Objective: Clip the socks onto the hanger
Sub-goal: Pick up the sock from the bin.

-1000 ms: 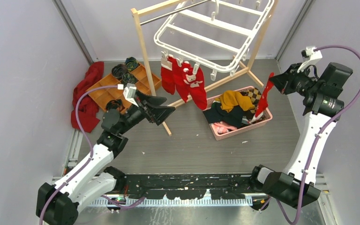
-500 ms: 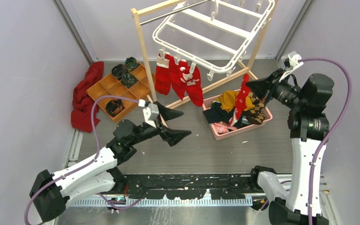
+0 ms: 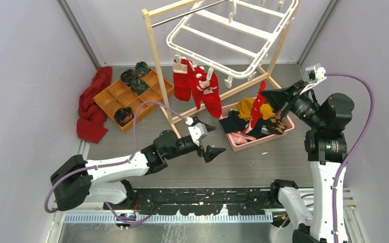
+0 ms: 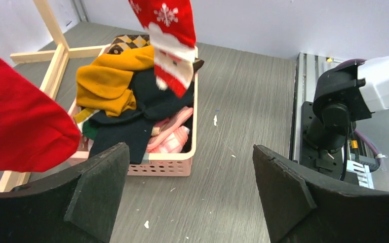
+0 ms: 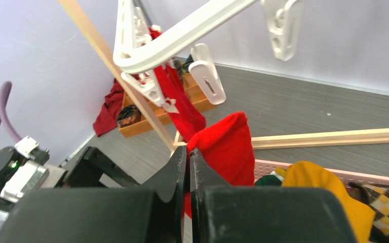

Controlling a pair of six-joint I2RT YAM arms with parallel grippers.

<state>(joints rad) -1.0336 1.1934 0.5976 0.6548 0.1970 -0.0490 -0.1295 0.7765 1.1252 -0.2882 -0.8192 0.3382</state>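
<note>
The white hanger (image 3: 233,35) hangs from the wooden rack, and several red socks (image 3: 197,86) are clipped along its near-left edge. My right gripper (image 3: 267,96) is shut on the toe of another red sock (image 3: 257,109), which dangles over the pink basket. In the right wrist view this sock (image 5: 228,147) is pinched between the jaws of the right gripper (image 5: 188,150), just below the hanger's rim (image 5: 182,40) and a free clip (image 5: 207,73). My left gripper (image 3: 210,140) stands wide open and empty low over the floor, left of the basket. The dangling sock (image 4: 169,40) shows its snowflake cuff ahead of it.
The pink basket (image 3: 263,137) holds mustard, checkered, dark and pink garments. A wooden rack (image 3: 157,55) carries the hanger; its foot bars run along the floor. An orange tray (image 3: 114,98) with rolled socks and a dark red cloth (image 3: 93,101) lie at the left.
My left arm has swung right and down from the rack post to the floor beside the basket, still open. The right gripper has carried its sock left, closer to the hanger.
</note>
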